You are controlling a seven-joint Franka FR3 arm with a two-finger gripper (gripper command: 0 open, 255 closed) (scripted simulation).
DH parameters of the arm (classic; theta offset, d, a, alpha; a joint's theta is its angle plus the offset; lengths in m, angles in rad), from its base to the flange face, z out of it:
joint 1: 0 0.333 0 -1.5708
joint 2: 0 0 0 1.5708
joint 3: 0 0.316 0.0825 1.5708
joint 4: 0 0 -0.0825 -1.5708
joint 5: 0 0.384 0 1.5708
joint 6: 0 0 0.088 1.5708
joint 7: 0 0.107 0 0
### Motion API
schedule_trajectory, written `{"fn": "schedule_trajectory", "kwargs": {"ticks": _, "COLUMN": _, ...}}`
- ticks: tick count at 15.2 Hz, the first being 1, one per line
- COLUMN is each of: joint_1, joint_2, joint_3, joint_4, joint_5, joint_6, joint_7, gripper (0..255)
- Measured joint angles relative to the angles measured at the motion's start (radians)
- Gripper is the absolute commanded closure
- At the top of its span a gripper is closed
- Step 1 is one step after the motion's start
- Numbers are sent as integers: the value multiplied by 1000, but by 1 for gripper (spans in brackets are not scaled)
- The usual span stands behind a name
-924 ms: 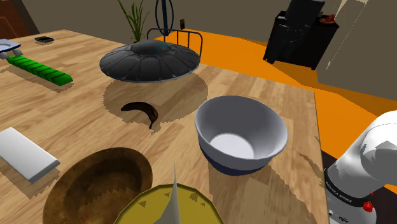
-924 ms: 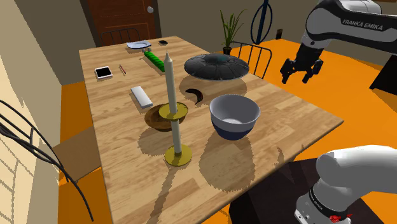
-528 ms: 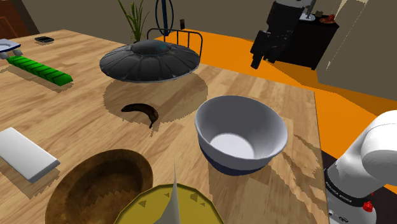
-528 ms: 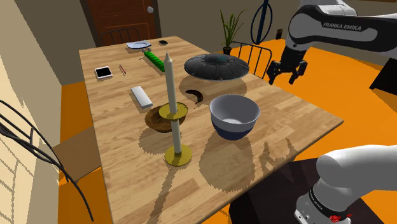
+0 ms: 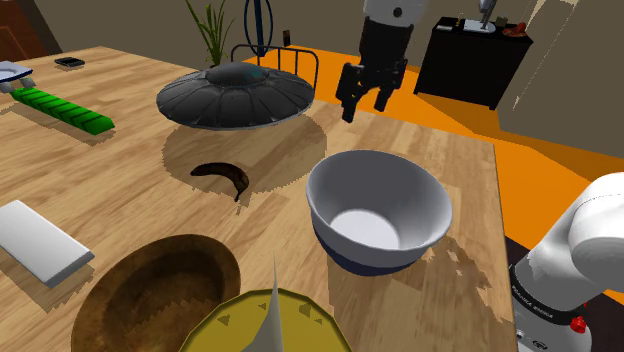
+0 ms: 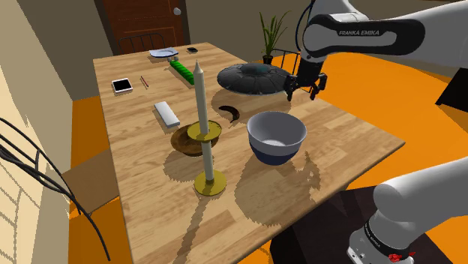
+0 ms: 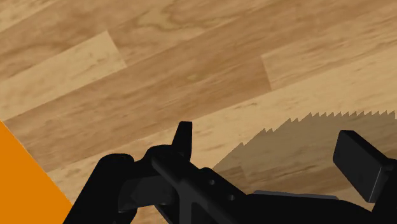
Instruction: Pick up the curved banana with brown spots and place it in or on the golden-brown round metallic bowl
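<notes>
Hanging above the light wooden table near its edge by the orange floor, the all-black two-finger gripper points down with its fingers spread wide and only bare planks between them. It sits between the dark grey saucer-shaped dome and the table edge, well apart from the fruit.

The dark brown, curved banana lies flat on the wood in the dome's shadow. In the shoulder view its long axis runs from left to lower right, its back arched toward the dome and both tips turned toward the camera. The lower-right tip points at the gap between the white round bowl with a dark blue base and the golden-brown round bowl, which stands near it.
</notes>
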Motion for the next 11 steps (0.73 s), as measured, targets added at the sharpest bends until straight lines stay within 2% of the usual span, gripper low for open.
{"fn": "schedule_trajectory", "kwargs": {"ticks": 7, "joint_1": 20, "joint_2": 225, "joint_3": 126, "joint_4": 164, "joint_5": -48, "joint_6": 45, "joint_7": 157, "gripper": 0}}
{"fn": "schedule_trajectory", "kwargs": {"ticks": 11, "joint_1": 41, "joint_2": 379, "joint_3": 187, "joint_4": 285, "joint_5": -113, "joint_6": 57, "joint_7": 257, "gripper": 0}}
